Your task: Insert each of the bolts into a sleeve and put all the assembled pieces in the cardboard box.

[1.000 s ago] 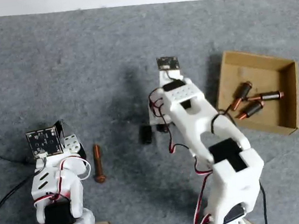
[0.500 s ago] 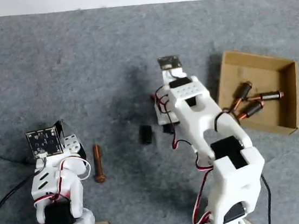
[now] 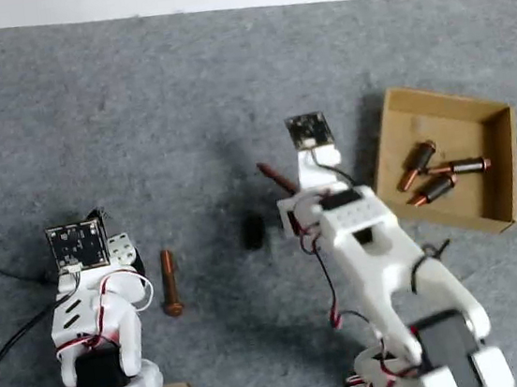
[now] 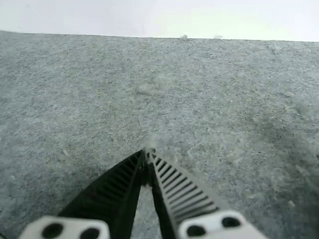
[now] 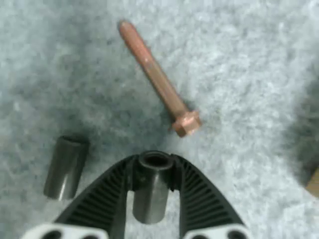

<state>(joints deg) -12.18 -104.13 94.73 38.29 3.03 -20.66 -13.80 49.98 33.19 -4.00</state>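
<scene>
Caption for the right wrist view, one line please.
Right gripper holds a dark sleeve; a copper bolt and a second sleeve lie on the grey carpet.

- Left arm [image 3: 94, 332]: folded close over its base, wrist pointing forward.
- Left gripper [image 4: 147, 158]: both fingers [image 4: 172, 181] meet at the tips, with a narrow gap between them farther back.
- Right arm [image 3: 379, 254]: stretched forward from its base, wrist tipped down.
- Right gripper [image 5: 153, 162]: fingers [image 5: 194, 191] clamped on either side of a sleeve [image 5: 149, 194], which lies along them with its open end at their tips.
</scene>
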